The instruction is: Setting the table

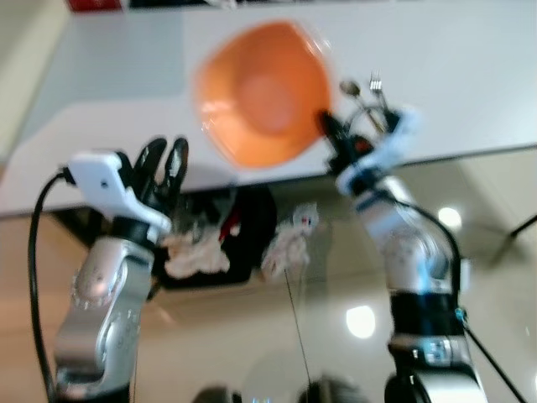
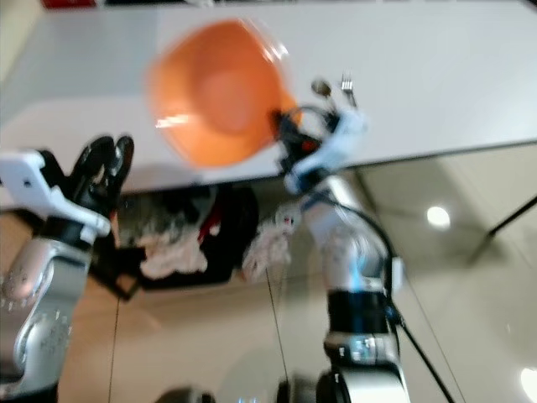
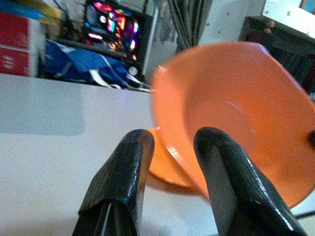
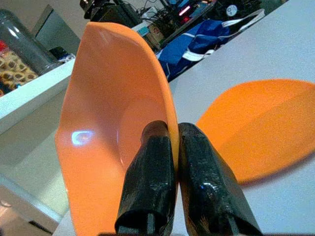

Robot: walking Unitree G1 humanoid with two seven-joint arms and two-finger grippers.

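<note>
An orange bowl hangs tilted over the white table, blurred by motion. My right gripper is shut on its rim, one finger inside and one outside, as the right wrist view shows. A flat orange plate lies on the table beyond the bowl. A fork and a spoon show just behind my right wrist. My left gripper is raised at the table's front edge, left of the bowl, open with nothing between its fingers.
Under the table stands a black bin with crumpled white cloths on the glossy floor. Red boxes, a blue bag and a lit screen stand past the table's far side. A jar stands on a shelf.
</note>
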